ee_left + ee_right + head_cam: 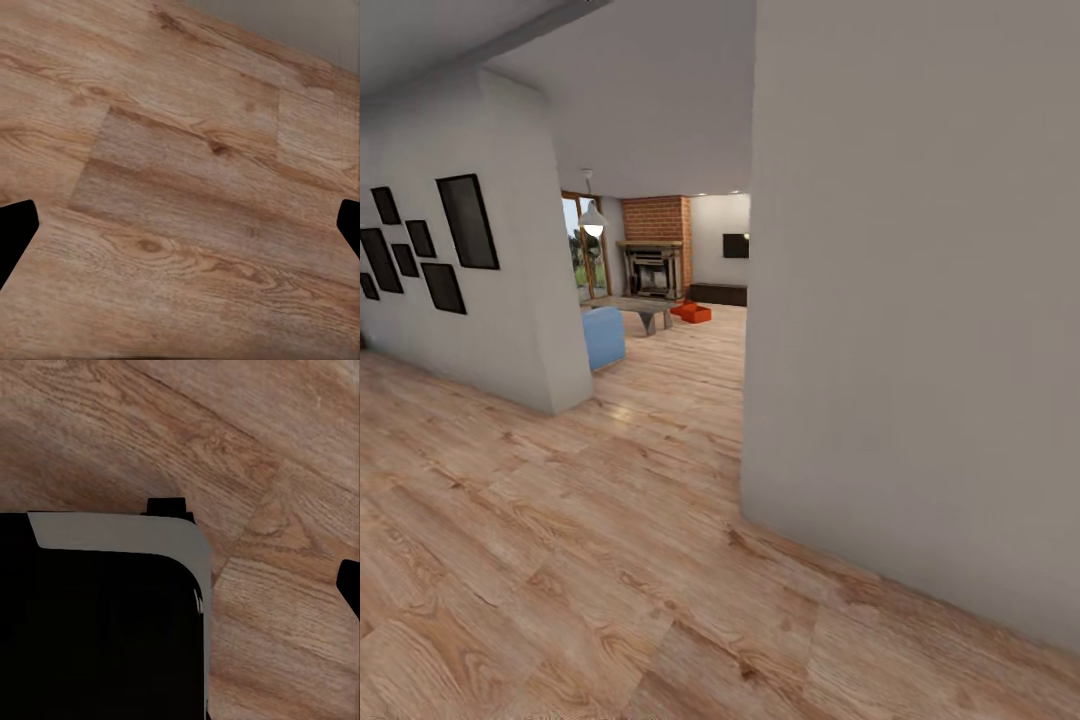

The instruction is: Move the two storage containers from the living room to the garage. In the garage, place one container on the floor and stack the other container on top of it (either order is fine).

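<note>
Where both tools hang spread over plank floor (180, 180), storage containers (691, 312) far ahead

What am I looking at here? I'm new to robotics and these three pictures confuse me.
These are simulator renders from a wheeled robot with two arms. The big picture comes from its head camera, looking down a hallway with a wood floor. Far off, past a white wall, is the living room: a brick fireplace, a blue sofa, and on the floor the orange-red containers it must fetch.

The other two pictures come from cameras on the wrists, both looking down at floor planks. In the left wrist view, the dark tips at the edges belong to the left end effector, open and empty. In the right wrist view, the right end effector shows just one dark tip, so its state is unclear; the black-and-grey shape is probably the robot's own body.
</note>
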Available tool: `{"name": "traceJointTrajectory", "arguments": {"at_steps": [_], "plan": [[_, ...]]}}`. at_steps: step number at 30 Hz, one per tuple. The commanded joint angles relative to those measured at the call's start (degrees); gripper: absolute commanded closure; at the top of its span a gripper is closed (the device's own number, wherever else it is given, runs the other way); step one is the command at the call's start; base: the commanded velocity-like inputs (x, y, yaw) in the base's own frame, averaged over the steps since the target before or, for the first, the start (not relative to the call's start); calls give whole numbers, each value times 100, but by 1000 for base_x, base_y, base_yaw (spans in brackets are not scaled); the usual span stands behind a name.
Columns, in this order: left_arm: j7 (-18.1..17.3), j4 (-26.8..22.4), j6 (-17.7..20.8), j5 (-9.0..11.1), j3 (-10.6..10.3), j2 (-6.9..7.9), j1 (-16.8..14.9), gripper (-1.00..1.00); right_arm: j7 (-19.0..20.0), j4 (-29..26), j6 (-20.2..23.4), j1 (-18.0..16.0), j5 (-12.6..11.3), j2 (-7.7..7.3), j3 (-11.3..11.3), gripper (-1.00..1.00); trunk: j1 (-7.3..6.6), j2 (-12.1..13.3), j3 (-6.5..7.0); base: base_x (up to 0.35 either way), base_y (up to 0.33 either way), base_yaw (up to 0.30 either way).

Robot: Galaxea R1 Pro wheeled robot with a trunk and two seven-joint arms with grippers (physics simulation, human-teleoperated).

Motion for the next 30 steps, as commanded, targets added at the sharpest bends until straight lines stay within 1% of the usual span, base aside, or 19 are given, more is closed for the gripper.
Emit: {"name": "traceJointTrajectory", "arguments": {"at_steps": [1,30], "plan": [[-58,10,18,51,19,0,-6,-100,14,-3,-2,-1,-2,-1,-5,-100,0,-3,-6,0,0,255],[-58,10,16,51,19,0,-6,-100,14,-3,-2,-1,-2,-1,-5,-100,0,-3,-6,0,0,255]]}}
